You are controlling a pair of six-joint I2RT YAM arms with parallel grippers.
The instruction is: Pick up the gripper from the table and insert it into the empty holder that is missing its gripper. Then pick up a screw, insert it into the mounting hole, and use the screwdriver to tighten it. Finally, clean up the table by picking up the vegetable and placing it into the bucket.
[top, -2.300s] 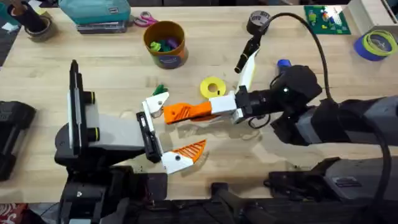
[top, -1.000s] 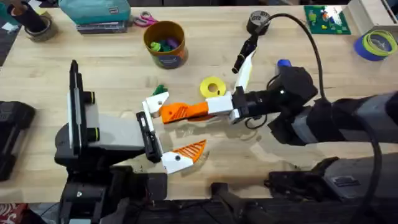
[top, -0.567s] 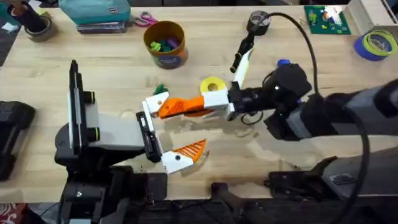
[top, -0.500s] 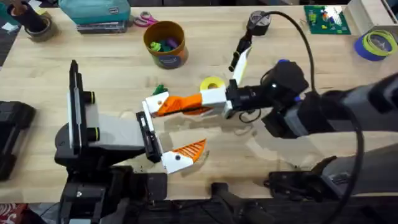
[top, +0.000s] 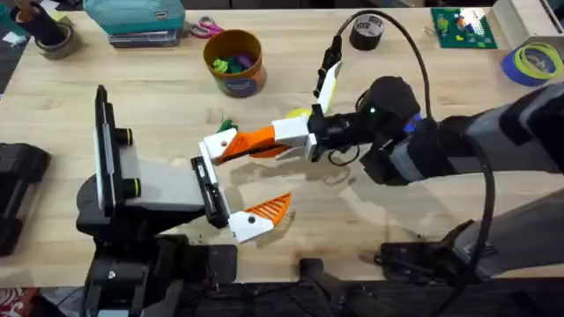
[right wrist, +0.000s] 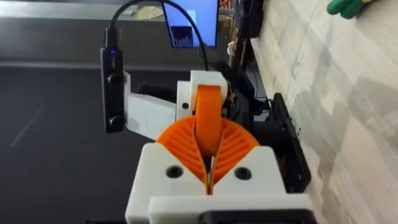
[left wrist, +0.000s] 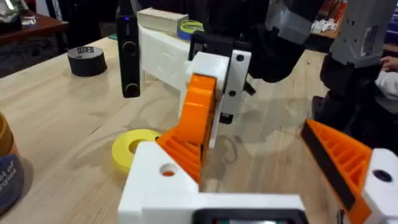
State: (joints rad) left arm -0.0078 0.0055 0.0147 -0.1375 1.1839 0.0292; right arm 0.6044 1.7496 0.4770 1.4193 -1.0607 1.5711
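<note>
Gripper [top: 251, 143] is sitting at frame centre, pinched in the right gripper [top: 264, 141], long axis pointing left at the holder [top: 220, 145]. Left gripper [top: 242, 180] is spread wide, grasping nothing.

Two black jointed arms, glossy housings, green indicator light at nine o'clock on the right one. White angular plastic finger bases with round screw holes, orange ribbed pads [top: 269, 209]. Black cable looping from the right wrist; white camera bracket with black module.
</note>
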